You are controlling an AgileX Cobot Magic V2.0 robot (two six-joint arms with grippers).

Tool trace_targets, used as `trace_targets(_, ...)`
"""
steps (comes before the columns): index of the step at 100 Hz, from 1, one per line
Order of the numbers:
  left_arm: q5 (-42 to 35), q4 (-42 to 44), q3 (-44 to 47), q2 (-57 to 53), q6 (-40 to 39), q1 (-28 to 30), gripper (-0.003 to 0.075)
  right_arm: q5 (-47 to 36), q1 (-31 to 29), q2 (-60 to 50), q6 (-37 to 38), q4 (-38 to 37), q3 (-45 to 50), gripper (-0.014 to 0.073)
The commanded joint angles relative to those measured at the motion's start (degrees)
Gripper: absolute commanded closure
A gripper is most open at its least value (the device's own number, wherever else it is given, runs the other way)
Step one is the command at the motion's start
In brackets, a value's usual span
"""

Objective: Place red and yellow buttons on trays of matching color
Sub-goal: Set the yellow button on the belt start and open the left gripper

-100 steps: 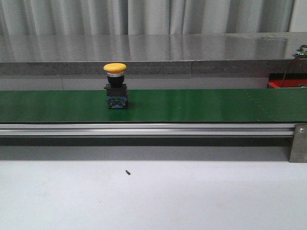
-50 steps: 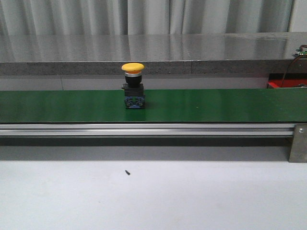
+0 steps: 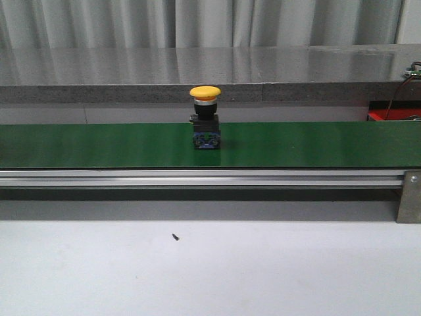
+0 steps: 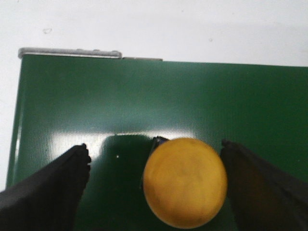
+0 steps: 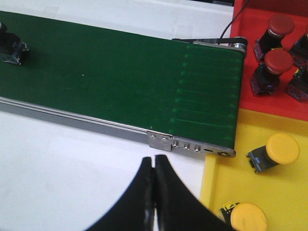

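A yellow button [image 3: 206,118] with a yellow cap, black body and grey-blue base stands upright on the green conveyor belt [image 3: 316,145], near the middle. In the left wrist view another yellow button's cap [image 4: 185,182] lies between my left gripper's [image 4: 155,150] wide-open fingers, closer to one finger and touching neither. That gripper does not show in the front view. My right gripper [image 5: 154,159] is shut and empty over the white table by the belt's end. The red tray [image 5: 250,103] holds red buttons [image 5: 272,67]. The yellow tray [image 5: 240,168] holds yellow buttons [image 5: 276,150].
An aluminium rail [image 3: 197,178] runs along the belt's near side, with a bracket [image 3: 409,196] at the right. A grey ledge [image 3: 197,92] runs behind the belt. The red tray's edge [image 3: 388,116] shows at the far right. A small black speck [image 3: 175,236] lies on the table.
The yellow button has travelled to the right along the belt, still upright. No gripper appears in the front view.
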Motion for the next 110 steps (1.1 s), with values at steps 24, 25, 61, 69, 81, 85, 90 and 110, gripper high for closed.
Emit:
trace_targets(24,-1.01,-2.74,-5.46,-11.94,-0.08,-3.05,0.0145,-3.09,0.1,-0.62,-0.3,1.29,-1.33,0.0662)
trace_targets(25,-1.01,-2.74,-5.46,-12.49,-0.08,-3.05,0.0145,-3.09,0.1,-0.62,-0.3,1.29,-1.33,0.0662)
trace_targets(61,-2.81,-3.54,5.73,-31.9,2.62,-3.05,0.0227,-3.29,0.1,-0.62,-0.3,1.29,-1.33,0.0657)
trace_targets(69,-3.37,-4.33,9.86,-36.53,2.62,-3.05,0.0227,-2.08,0.1,-0.62,-0.3,1.29,-1.33,0.0621)
trace_targets(81,-5.48,-4.7,15.97,-43.62,2.62,-3.05,0.0227,0.18,0.1,-0.24,-0.3,1.72,-1.33,0.0445)
trace_targets(85,-6.04,-4.7,17.92,-45.46,2.62,-3.05,0.0227,0.63,0.1,-0.04,-0.3,1.72,-1.33,0.0356)
trace_targets(90,-6.43,-4.7,19.84,-47.8,2.62,-3.05,0.023,0.83,0.1,0.04,-0.3,1.72,-1.33,0.0246)
trace_targets(110,-6.54,-4.7,24.92,-54.83,2.62,-3.05,0.0409,0.21,0.1,0.34,-0.3,3.63,-1.6,0.0025)
